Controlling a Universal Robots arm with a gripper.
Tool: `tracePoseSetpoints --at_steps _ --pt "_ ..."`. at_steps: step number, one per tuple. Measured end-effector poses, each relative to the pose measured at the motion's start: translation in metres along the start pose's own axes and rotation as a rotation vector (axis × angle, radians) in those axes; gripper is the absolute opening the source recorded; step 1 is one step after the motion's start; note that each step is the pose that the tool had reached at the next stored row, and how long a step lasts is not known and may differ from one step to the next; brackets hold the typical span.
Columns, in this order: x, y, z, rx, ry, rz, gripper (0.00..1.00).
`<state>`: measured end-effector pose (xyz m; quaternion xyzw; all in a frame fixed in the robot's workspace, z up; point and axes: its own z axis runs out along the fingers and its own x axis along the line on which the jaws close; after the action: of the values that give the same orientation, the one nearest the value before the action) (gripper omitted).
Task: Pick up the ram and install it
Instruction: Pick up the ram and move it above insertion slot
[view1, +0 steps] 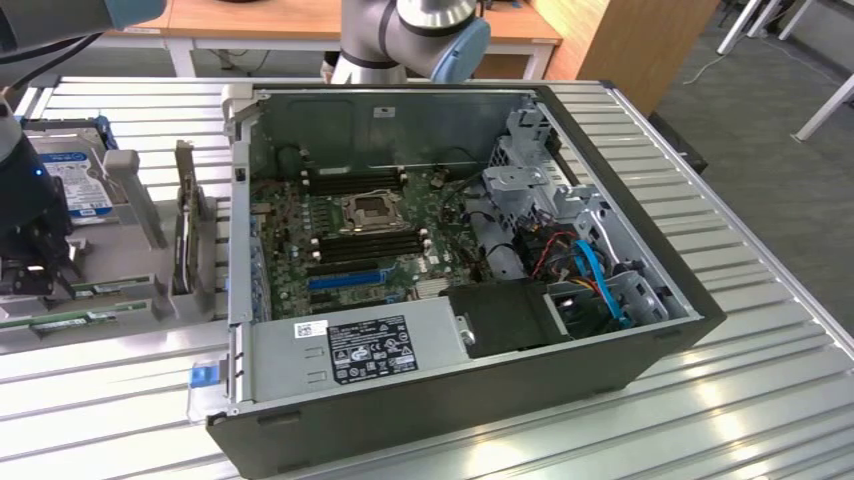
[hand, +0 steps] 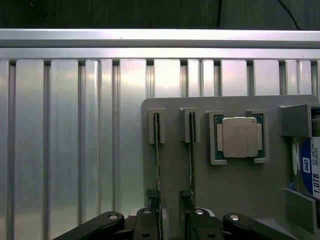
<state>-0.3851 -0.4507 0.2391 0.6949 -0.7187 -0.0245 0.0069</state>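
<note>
- Gripper (hand: 169, 201), jaws apart and empty, hangs over the ram (hand: 158, 160), on edge in a grey holder (hand: 225, 197).
- Open computer case (view1: 534, 392) lies to the exterior view's right.

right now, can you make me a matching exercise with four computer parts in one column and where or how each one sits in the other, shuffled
Column one:
1 ram
2 processor
3 hard drive
4 power supply

Column two:
a inside the open computer case
b standing on edge in a narrow clip of the grey tray
c carries a blue and white label
d lying flat in a square holder on the tray

Pairs: 1-b; 2-d; 3-c; 4-a
</note>
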Motion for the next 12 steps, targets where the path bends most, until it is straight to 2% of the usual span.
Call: tracePoseSetpoints --at_steps 12 --pt "0.0005 -0.0001 0.0011 0.0002 -0.0001 0.0 0.29"
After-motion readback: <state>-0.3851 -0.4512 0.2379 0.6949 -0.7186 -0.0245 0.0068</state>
